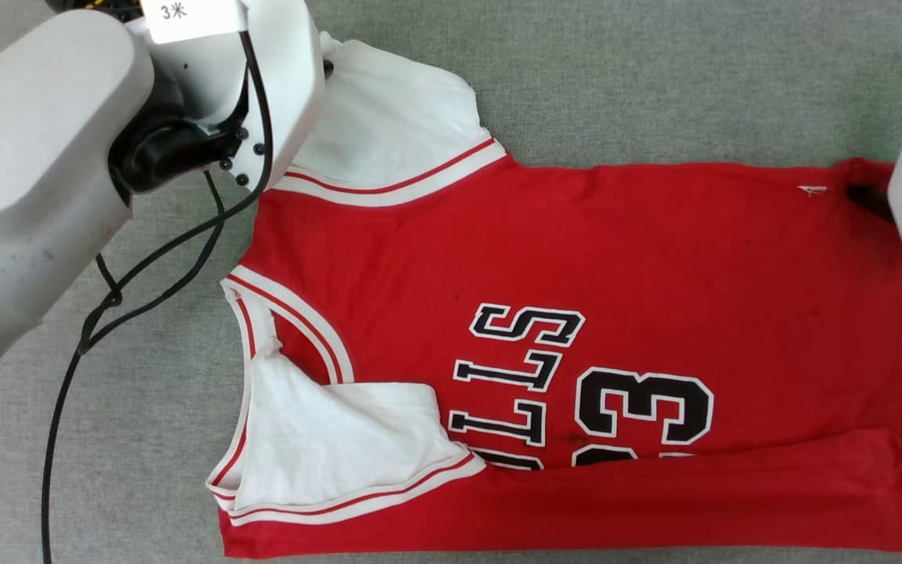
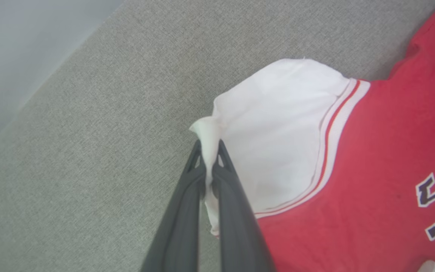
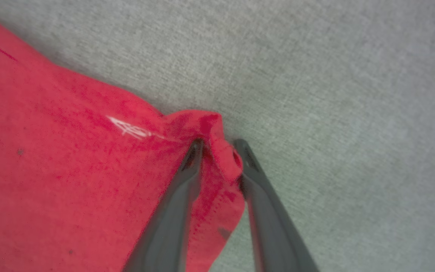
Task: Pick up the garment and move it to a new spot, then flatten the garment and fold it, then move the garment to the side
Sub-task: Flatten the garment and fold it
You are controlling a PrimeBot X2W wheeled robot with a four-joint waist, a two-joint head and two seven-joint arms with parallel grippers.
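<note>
The garment (image 1: 576, 258), a red jersey with white sleeves and black lettering, lies spread on the grey surface, its bottom edge folded up over the lettering. My left gripper (image 2: 210, 145) is shut on the edge of the far white sleeve (image 2: 278, 132), pinching a small fold of it. My right gripper (image 3: 219, 145) stands open astride the garment's (image 3: 51, 170) far red hem corner (image 3: 217, 132), and a bunched fold of cloth sits between its fingers. In the head view the left arm (image 1: 67, 117) covers the sleeve's tip. One dark right finger (image 1: 864, 197) rests on the hem corner.
Grey fabric surface (image 1: 654, 70) runs all around the garment. The near white sleeve (image 1: 326, 439) lies folded inward over the chest. A black cable (image 1: 138, 274) hangs from the left arm over the surface, left of the collar.
</note>
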